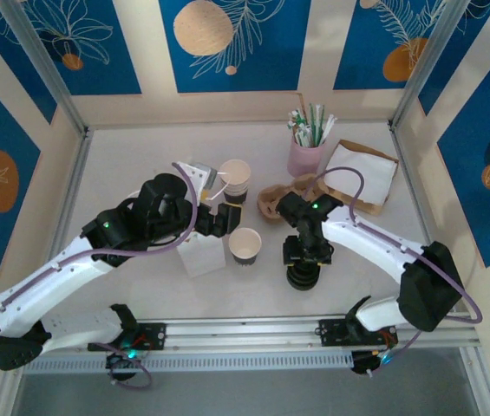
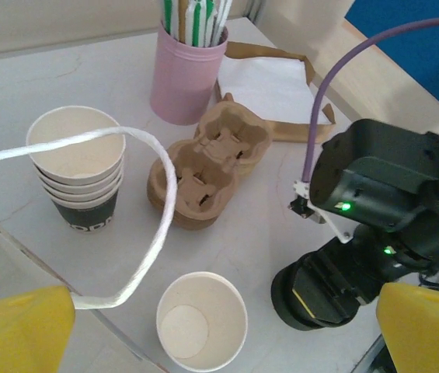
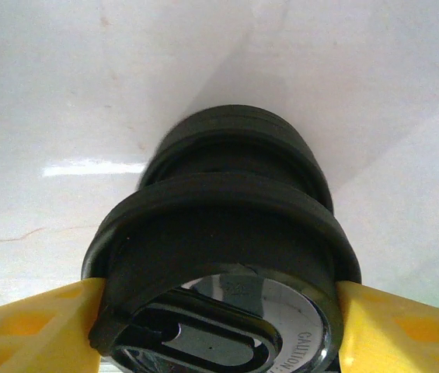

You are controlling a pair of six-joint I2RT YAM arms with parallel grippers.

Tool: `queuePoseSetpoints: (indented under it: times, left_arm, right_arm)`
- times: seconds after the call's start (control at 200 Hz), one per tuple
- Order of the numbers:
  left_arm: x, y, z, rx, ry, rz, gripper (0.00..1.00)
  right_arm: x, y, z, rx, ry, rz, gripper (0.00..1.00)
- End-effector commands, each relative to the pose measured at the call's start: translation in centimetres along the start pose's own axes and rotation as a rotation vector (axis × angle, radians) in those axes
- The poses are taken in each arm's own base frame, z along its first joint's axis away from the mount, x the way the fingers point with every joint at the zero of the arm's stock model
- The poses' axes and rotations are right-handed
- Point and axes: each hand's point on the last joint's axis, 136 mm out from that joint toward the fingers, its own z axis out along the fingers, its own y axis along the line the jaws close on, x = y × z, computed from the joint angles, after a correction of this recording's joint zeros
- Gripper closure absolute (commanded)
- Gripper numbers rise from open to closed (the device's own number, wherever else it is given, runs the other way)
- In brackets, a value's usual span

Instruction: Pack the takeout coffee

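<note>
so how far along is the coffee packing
Done: nothing packed yet; the brown moulded cardboard cup carrier is empty. In hand: the right gripper is closed around a round black plastic lid. Left: lifting it and putting it on an open paper cup, then packing the cup, probably.

Top external: overhead from near edge of surface point(image 1: 132, 173). Left wrist: oblique, facing far right. Right wrist: close on the black plastic lids, shared by all.

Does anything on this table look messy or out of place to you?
Only the brown moulded-pulp cup carrier beside the pink straw cup. It looks crooked, with one part seeming to ride up on the other instead of lying flat. I see nothing spilled.
</note>
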Motion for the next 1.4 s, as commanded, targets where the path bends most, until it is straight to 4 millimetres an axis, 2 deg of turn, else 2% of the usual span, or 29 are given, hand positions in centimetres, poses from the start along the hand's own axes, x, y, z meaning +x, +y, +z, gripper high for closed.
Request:
queuePoseSetpoints:
  times: [0.0,0.22,0.36,0.555,0.68,0.83,0.95,1.395]
  left_arm:
    - [-0.5,1.0,-1.3,-0.050,-0.051,0.022,0.00]
    - [-1.8,2.8,-5.1,-0.106,-0.175,0.020,0.00]
    - [-1.8,5.1,-7.7,-0.199,-0.244,0.006,0.00]
    - [-0.3,9.8,-12.4,-0.405,-0.271,-0.041,0.00]
    - [2.1,12.1,-14.6,-0.474,-0.269,-0.113,0.00]
    - [5.4,13.5,-15.3,-0.488,-0.240,-0.194,0.00]
    - [7.0,14.1,-15.5,-0.480,-0.248,-0.233,0.00]
    - [7.6,14.7,-15.9,-0.502,-0.239,-0.186,0.00]
  right_arm:
    - [-0.3,1.0,-2.8,-0.060,-0.062,0.002,0.30]
    - [-1.5,3.6,-5.4,-0.135,-0.110,-0.035,0.30]
    - [-2.2,5.5,-6.7,-0.160,-0.119,-0.066,0.30]
    - [-2.9,8.4,-7.7,-0.186,-0.102,-0.115,0.30]
    - [-3.3,10.1,-7.7,-0.174,-0.077,-0.148,0.30]
    - [-3.7,12.0,-7.5,-0.157,-0.054,-0.179,0.30]
    - [-4.1,12.9,-7.0,-0.124,-0.031,-0.195,0.30]
    - [-4.4,15.6,-5.3,-0.077,0.029,-0.213,0.30]
